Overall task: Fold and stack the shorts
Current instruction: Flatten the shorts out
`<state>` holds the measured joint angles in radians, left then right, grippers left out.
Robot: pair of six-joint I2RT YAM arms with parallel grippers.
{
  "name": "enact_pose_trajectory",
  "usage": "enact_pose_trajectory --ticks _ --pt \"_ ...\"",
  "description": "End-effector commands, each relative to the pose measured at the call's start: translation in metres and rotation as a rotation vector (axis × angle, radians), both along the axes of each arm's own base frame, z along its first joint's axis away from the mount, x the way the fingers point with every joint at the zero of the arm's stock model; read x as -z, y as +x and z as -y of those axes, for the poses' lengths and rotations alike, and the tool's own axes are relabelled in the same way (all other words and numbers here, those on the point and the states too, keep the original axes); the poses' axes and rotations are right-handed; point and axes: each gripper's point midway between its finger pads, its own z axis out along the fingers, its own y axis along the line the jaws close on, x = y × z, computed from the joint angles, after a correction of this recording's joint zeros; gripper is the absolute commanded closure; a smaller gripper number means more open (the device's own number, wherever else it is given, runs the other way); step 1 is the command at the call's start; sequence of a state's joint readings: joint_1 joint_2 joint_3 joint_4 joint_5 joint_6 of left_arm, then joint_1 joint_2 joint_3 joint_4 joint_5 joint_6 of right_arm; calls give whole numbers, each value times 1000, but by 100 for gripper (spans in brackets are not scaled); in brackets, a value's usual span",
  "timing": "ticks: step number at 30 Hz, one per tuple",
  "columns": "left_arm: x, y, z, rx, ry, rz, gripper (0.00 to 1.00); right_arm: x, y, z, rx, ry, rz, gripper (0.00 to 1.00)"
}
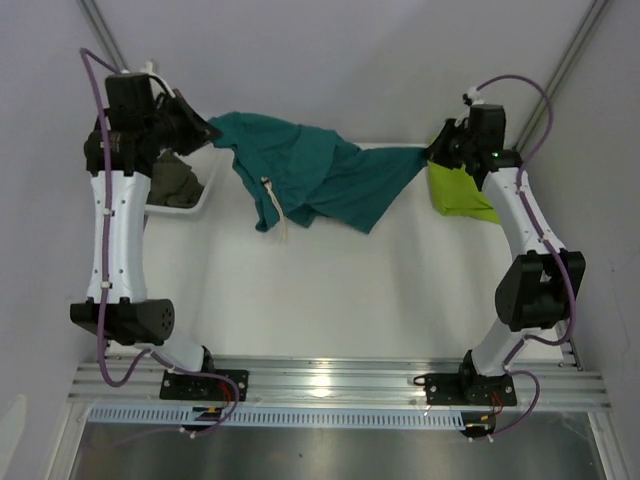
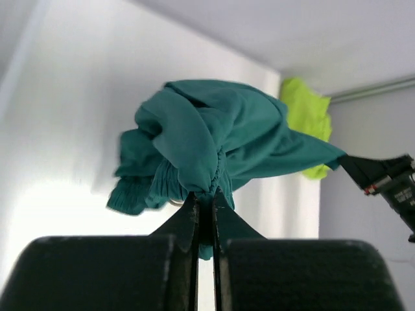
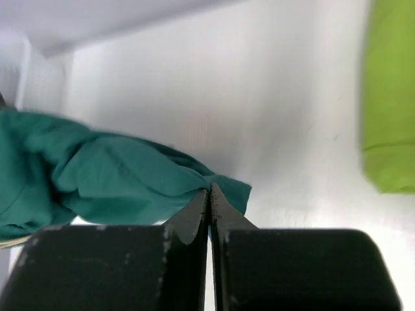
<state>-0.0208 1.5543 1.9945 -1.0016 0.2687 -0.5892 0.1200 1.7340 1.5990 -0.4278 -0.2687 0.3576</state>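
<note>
Top view: the soft teal cloth shorts (image 1: pixel 320 180) are strung over the white table (image 1: pixel 330 300) between the left hand (image 1: pixel 207 130) and the right hand (image 1: pixel 432 152), sagging and bunched. Left wrist view: a gathered edge is pinched tight. Right wrist view: a thin corner is pinched. The cloth is best drawn taut and level before being laid flat, clear of the folded lime-green shorts (image 1: pixel 462 192).

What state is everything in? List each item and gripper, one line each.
teal shorts: unfolded, bunched, strung between both grippers.
lime-green shorts: folded, lying flat on the table.
dark olive shorts: crumpled in the white tray, partly hidden.
left gripper: jaws shut on the teal shorts.
right gripper: jaws shut on the teal shorts.
</note>
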Motion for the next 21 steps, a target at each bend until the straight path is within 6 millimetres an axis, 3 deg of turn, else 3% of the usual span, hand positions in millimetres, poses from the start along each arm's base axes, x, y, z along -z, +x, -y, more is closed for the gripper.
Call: enact_pose_trajectory --ticks 1,4,5,6,7,8,9,10,12,13,14,15,16,18,19,20,21 --pt "-75 7 -31 -25 19 235 100 -79 -5 21 74 15 128 100" --pt "-103 12 -45 -56 -45 328 100 -109 -7 34 117 23 186 100" --pt "-117 5 -40 -34 -86 369 99 -122 -15 36 120 21 215 100" --pt "-125 4 -42 -33 -100 400 99 -114 -21 37 119 16 206 100" --pt "-120 9 -47 -39 -107 414 100 -109 -27 34 108 22 197 100" --pt "-129 -1 -45 -30 -112 441 99 -102 -36 29 87 30 185 100" --pt "-123 -2 -42 -14 -131 427 100 -107 -54 17 44 45 206 100" --pt "-114 -2 -41 -4 -141 405 99 -63 -69 10 26 34 114 100" --pt "-105 -13 -33 21 -169 382 100 -32 -102 -18 -46 24 52 100" --pt "-89 -14 -31 26 -187 348 99 -2 -128 -21 -53 -1 -3 100" --pt "-73 -15 -30 28 -196 319 99 13 -143 -25 -62 -17 -36 100" --pt "-73 -27 -28 28 -190 328 99 17 -166 -33 -90 -22 -53 100" --pt "-40 -28 -29 12 -202 247 100 44 -183 -32 -95 -41 -119 100" --pt "-33 -43 -26 25 -184 248 100 57 -212 -35 -114 -40 -176 100" --pt "-3 -45 -25 24 -191 183 100 69 -225 -36 -137 -40 -213 100" --pt "3 -49 -24 28 -185 178 100 73 -233 -37 -152 -47 -228 96" --pt "1 -59 -20 41 -181 196 100 73 -238 -37 -159 -58 -226 85"
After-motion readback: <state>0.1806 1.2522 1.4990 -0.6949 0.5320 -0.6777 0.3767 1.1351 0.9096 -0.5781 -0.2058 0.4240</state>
